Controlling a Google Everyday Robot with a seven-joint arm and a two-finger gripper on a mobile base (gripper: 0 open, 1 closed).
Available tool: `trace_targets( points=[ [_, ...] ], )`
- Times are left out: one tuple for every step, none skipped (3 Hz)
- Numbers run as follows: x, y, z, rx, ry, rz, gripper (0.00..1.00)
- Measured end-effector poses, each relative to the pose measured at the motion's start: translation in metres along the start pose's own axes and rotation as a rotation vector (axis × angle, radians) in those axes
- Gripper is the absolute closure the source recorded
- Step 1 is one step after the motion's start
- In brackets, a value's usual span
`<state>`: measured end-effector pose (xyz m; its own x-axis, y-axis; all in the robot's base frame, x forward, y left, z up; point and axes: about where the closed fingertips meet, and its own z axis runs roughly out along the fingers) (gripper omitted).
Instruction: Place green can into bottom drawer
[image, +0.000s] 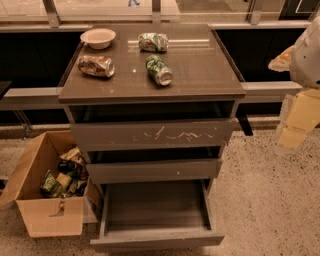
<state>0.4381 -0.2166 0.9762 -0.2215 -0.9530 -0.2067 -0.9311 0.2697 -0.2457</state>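
Observation:
The green can (159, 70) lies on its side on the cabinet top, right of centre, with its silver end toward me. The bottom drawer (156, 206) is pulled out and its flat grey floor is bare. My gripper (298, 119) hangs at the right edge of the view, beside the cabinet and higher than its top. It is far from the can and holds nothing that I can see.
A paler green-and-white can (153, 42), a brown-orange can (95, 65) and a beige bowl (98, 37) also sit on the cabinet top (200, 75). The scratched top drawer (152, 134) and middle drawer (155, 170) stand slightly out. A cardboard box (45, 187) of trash stands at the lower left.

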Motion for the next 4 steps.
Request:
trace_targets(
  points=[
    [0.0, 0.0, 0.0, 0.0, 0.0, 0.0, 0.0],
    [-0.012, -0.024, 0.009, 0.008, -0.043, 0.069, 0.0],
    [-0.045, -0.076, 0.028, 0.018, -0.119, 0.186, 0.0],
    [-0.093, -0.133, 0.059, 0.001, -0.243, 0.317, 0.0]
  ],
)
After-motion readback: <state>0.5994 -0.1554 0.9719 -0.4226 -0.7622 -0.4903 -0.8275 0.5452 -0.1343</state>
